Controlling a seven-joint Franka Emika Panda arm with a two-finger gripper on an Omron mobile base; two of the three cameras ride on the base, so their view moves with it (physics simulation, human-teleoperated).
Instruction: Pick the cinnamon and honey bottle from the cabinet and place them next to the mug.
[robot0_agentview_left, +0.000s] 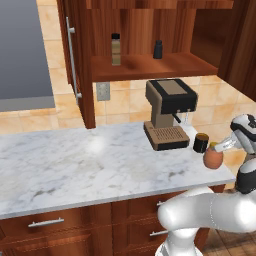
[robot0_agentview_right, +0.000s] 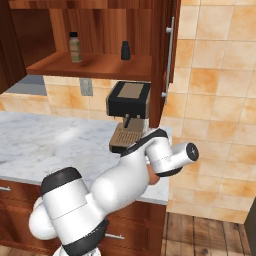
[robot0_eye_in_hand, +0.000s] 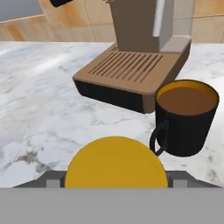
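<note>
Cinnamon (robot0_agentview_left: 116, 49) is seen upright at the left of the cabinet (robot0_agentview_left: 150, 65) shelf, well apart from a small black bottle (robot0_agentview_left: 158, 49) further right. Below, a coffee machine (robot0_agentview_left: 167, 112) stands on the marble counter (robot0_agentview_left: 75, 165). To its right, the mug (robot0_agentview_left: 201, 142) is set, and just beside it the honey bottle (robot0_agentview_left: 213, 158) is held near the counter's right edge by the gripper (robot0_agentview_left: 218, 148), whose jaws are closed about its yellow lid.

A glossy white arm (robot0_agentview_right: 120, 185) of rounded, bulbous segments joined by dark black bands.
</note>
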